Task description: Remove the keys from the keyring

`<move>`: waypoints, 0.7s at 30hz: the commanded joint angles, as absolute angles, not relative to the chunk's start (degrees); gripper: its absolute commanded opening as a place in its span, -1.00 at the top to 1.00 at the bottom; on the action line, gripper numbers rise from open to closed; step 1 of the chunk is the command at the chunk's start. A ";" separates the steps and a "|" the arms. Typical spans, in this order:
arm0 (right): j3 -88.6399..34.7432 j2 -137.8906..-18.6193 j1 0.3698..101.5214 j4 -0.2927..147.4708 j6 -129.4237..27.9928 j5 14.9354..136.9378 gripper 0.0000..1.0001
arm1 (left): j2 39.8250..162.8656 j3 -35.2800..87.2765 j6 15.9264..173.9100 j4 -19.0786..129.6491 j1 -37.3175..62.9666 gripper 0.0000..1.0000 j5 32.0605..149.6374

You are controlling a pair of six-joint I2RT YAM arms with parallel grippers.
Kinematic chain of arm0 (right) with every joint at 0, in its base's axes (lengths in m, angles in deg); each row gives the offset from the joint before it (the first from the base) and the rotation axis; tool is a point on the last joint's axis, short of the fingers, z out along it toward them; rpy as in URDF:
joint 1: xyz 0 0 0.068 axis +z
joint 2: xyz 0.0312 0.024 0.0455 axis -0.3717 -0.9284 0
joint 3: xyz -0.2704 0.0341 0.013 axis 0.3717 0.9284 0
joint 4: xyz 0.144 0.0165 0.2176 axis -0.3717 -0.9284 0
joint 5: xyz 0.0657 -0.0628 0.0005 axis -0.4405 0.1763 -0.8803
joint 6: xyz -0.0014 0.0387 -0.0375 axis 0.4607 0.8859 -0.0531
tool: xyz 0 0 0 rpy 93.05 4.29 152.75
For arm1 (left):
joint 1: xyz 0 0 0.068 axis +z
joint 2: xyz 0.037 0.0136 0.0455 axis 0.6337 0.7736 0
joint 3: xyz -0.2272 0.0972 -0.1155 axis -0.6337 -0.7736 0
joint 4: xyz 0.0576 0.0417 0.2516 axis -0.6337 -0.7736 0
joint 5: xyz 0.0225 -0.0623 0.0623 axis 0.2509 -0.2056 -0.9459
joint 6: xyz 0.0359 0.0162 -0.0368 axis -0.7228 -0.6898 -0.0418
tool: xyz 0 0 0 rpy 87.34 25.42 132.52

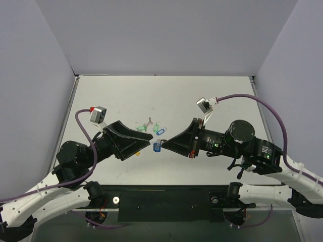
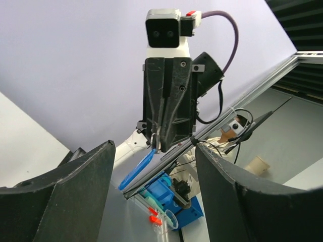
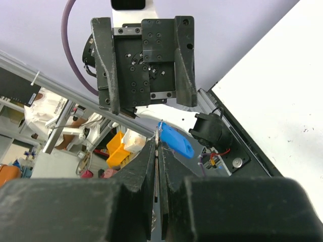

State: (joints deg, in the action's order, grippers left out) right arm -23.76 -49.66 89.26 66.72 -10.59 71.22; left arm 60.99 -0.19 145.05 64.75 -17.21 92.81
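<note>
My right gripper [image 1: 164,143] is shut on a thin silver key [image 3: 158,166], seen edge-on between its fingertips in the right wrist view. The blue plastic tag [image 3: 175,142] of the keyring hangs from the key's end, just past the tips. It also shows in the top view [image 1: 157,147] and the left wrist view [image 2: 137,169]. The ring itself shows as a small pale loop in the top view. My left gripper [image 1: 148,141] faces the right one, a short gap away, with its jaws wide open and empty. Both grippers hover above the table [image 1: 212,91].
On the table just behind the grippers lie two green tags [image 1: 143,128] [image 1: 155,126], another blue tag [image 1: 161,131] and a small silver key [image 1: 149,121]. Walls enclose the table on the left, back and right.
</note>
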 commanded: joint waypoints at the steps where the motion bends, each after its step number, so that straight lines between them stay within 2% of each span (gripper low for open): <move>1: -25.41 -49.29 89.06 70.85 -10.33 73.56 1.00 | 61.62 0.50 146.88 72.86 -17.28 -0.47 92.96; 6: -25.49 -49.73 89.14 71.37 -10.16 73.65 1.00 | 63.20 0.23 147.50 74.19 -17.37 -0.36 95.33; 14: -26.20 -50.44 88.88 71.46 -10.07 73.12 1.00 | 64.08 -1.26 148.03 75.51 -17.54 -0.32 95.59; 21: -26.37 -50.79 88.71 71.64 -9.98 73.03 1.00 | 65.93 0.06 147.41 74.80 -17.63 -0.12 98.14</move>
State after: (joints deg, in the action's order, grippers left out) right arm -23.89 -50.69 89.26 67.57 -10.37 72.79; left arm 65.21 -1.44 147.63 71.73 -17.25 95.69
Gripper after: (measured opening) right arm 0.007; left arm 0.576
